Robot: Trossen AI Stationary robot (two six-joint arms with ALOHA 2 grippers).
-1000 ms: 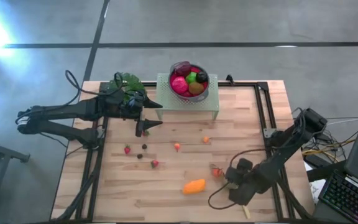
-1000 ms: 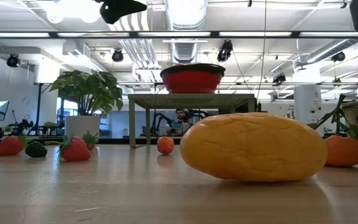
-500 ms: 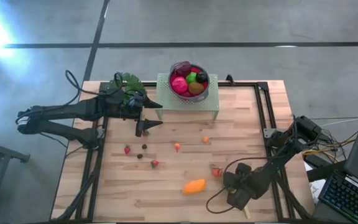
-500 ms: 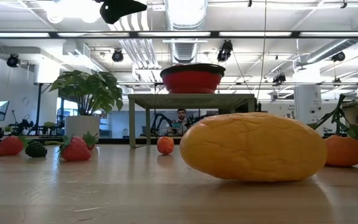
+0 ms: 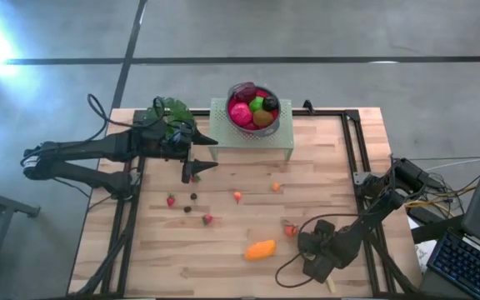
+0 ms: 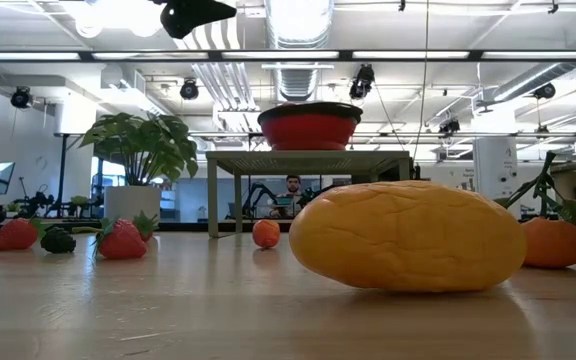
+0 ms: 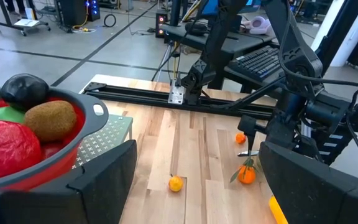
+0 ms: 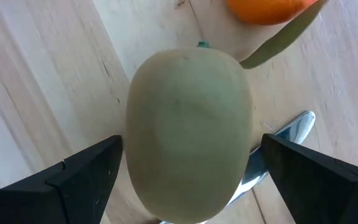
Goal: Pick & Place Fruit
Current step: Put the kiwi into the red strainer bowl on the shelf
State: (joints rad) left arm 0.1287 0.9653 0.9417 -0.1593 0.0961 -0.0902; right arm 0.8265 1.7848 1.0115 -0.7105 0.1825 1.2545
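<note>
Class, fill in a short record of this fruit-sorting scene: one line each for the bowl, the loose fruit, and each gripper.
bowl: red bowl on a pale stand, holding several fruits
loose fruit: orange oval fruit and small berries scattered on the wooden table
left gripper: open, beside the stand, empty
right gripper: open, low at the table's front, nothing held

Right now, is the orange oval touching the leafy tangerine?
Apart. The high view shows a strip of bare wood between the orange oval and the leafy tangerine.
</note>
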